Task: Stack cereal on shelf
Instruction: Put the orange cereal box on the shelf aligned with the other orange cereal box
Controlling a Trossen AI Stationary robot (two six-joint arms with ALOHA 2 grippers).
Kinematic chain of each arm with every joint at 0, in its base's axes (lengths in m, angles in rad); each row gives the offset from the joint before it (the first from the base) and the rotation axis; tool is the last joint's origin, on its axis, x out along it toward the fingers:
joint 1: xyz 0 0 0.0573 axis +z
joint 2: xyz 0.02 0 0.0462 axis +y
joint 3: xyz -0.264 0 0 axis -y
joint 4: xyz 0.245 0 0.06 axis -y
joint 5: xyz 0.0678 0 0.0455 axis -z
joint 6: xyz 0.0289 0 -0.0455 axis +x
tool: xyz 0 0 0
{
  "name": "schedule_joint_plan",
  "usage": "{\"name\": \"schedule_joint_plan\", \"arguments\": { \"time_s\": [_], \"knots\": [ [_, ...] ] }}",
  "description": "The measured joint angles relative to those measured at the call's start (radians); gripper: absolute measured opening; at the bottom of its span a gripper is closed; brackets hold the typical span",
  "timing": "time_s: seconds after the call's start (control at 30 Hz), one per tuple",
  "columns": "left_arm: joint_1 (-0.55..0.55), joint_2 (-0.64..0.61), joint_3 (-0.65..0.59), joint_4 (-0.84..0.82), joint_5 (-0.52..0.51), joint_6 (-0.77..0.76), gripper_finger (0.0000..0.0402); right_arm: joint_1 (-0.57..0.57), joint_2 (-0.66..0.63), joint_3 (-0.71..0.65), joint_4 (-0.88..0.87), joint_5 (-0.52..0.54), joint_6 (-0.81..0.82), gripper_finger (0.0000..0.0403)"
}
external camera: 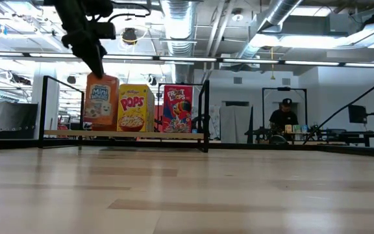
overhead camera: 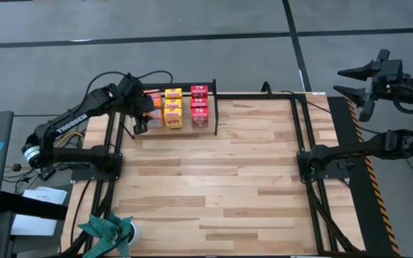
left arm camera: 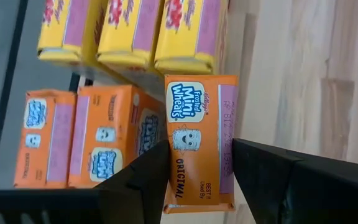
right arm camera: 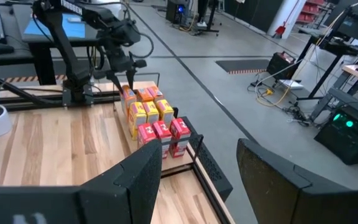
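Cereal boxes in orange, yellow and red [overhead camera: 199, 106] stand in rows on the shelf [overhead camera: 214, 107] at the table's [overhead camera: 214, 186] far left in the high view, where the left gripper [overhead camera: 143, 113] hangs over the orange row while the right gripper [overhead camera: 355, 80] waits open, well off the table's right edge. Seen level, the orange box [external camera: 100, 102] stands upright beside a yellow one [external camera: 133, 108]. At the left wrist, fingers [left arm camera: 145, 174] pinch the orange box's broad sides; light, thin card probably crushes easily, so a gentle hold low on its sides seems wisest.

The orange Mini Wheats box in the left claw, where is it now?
The orange Mini Wheats box is gripped by the left claw at the shelf's left end, beside the yellow boxes.
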Motion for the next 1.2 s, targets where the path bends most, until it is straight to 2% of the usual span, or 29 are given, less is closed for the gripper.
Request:
{"name": "schedule_joint_plan", "arguments": {
  "time_s": [0.1,0.4,0.63,1.2],
  "knots": [
    [0.018,0.006,-0.002,-0.002,0.001,0.019,0.0158,0.0,0.0,0.0,0.004,0.0,0.0,0.0232],
    [0.101,0.007,-0.002,0.026,0.092,0.054,0.0157,0.0,0.0,0.0,0.005,0.0,-0.002,0.0232],
    [0.112,0.054,-0.002,0.021,0.126,0.076,0.0157,0.0,0.0,0.0,0.005,0.0,-0.002,0.0232],
    [0.127,0.087,-0.002,0.028,0.103,0.108,0.0158,0.0,0.0,0.0,0.005,0.0,-0.002,0.0232]
  ]
}}
